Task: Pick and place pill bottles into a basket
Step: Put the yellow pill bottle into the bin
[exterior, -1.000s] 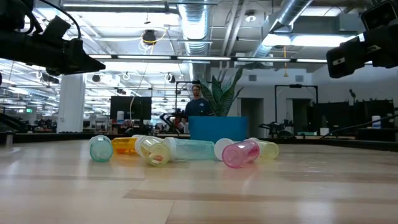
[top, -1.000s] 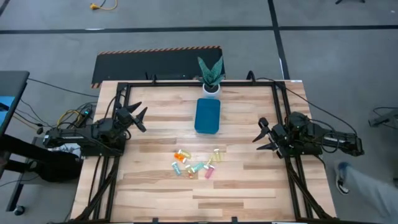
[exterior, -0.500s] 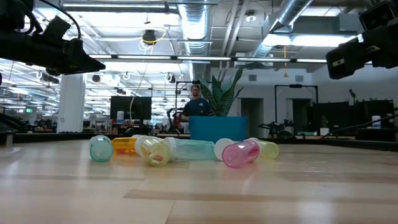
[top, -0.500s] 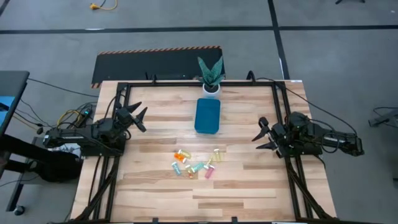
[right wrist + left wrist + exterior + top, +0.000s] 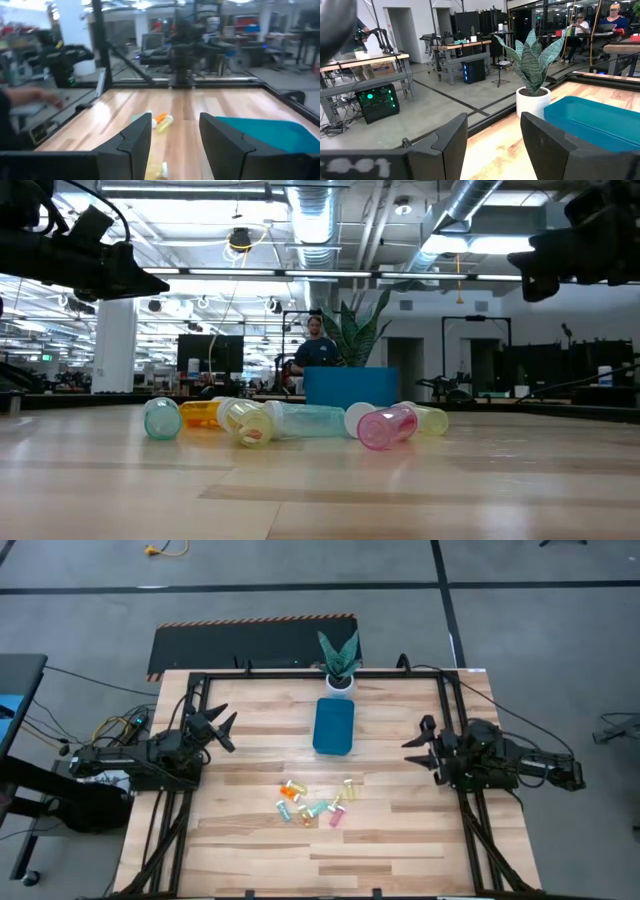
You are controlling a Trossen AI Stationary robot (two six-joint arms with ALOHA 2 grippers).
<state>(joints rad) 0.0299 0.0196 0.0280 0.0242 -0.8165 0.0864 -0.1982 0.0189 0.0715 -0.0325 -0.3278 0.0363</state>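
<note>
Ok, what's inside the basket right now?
Nothing visible: the basket shows only bare teal floor from above. All pill bottles lie on the table nearer the front. In the low view its wall hides the inside.

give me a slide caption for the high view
Pill bottles lie scattered on the wooden table below the empty teal basket, an arm waiting at each side.

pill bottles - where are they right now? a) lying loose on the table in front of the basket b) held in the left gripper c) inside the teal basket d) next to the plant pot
a: the pill bottles lie in a cluster on the wooden table, apart from the basket, which holds none.
</note>
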